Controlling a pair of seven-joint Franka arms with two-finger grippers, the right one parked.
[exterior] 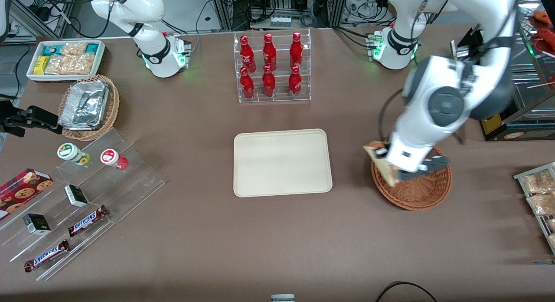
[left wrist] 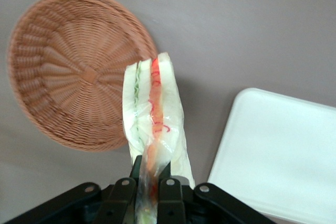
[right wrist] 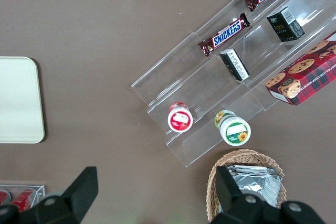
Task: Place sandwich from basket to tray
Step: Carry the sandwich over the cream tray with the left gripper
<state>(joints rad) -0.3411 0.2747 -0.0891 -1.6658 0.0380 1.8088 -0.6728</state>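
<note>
The gripper (left wrist: 148, 182) has its two fingers (left wrist: 169, 188) pressed on one end of the sandwich (left wrist: 153, 116), which is wrapped in clear film and shows green and red filling between the white bread. In the front view the sandwich (exterior: 382, 162) hangs in the air over the rim of the reddish-brown wicker basket (exterior: 416, 190), on the side nearest the tray (exterior: 282, 162). The cream tray lies flat on the brown table (exterior: 217, 245), apart from the basket.
</note>
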